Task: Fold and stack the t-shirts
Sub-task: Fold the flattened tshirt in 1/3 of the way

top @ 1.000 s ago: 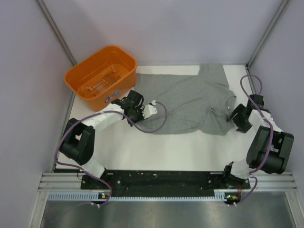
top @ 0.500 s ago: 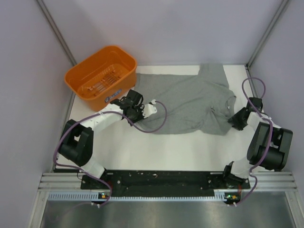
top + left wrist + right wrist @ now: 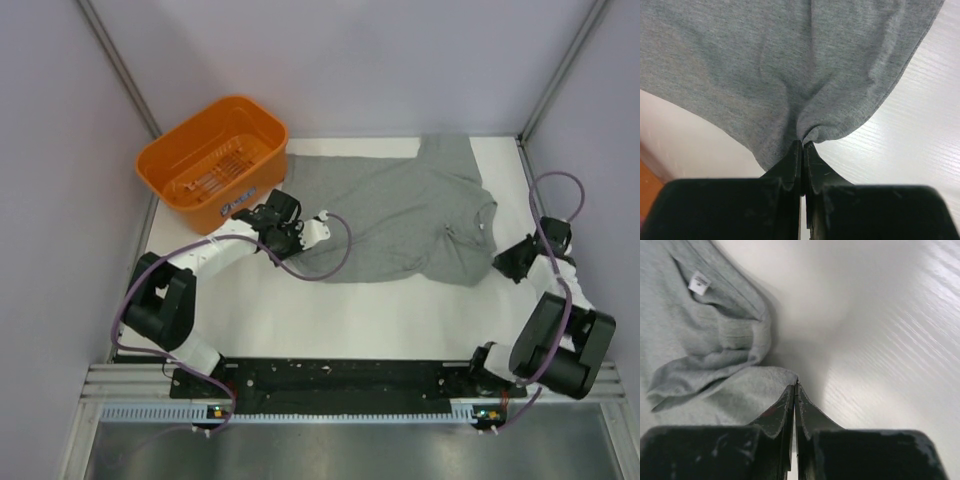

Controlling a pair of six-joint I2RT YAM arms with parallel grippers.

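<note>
White table (image 3: pixel 400 320) bears t-shirt (image 3: pixel 400 215) pinched by right claw (image 3: pixel 796 382) and, beside orange basket (image 3: pixel 185 205), left claw (image 3: pixel 803 145).

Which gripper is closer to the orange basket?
The left gripper, pinching the t-shirt edge beside the basket; the right gripper sits at the shirt's opposite side, near the collar.

**Colours and patterns — one moment**

The t-shirt (image 3: pixel 400 215) is heather grey with a fine mottled knit and no print; the tag (image 3: pixel 698 282) inside its neck is white. The basket (image 3: pixel 160 165) is bright orange, with a blue sticker on its side. The table (image 3: pixel 330 320) is white with a faint streaked grain. The left gripper (image 3: pixel 802 145) and right gripper (image 3: pixel 795 385) are black, scuffed pale near the base. The arms (image 3: pixel 215 252) have white links and black joints — cables (image 3: pixel 348 243) purple. The walls (image 3: pixel 350 60) are pale lilac-grey.
</note>
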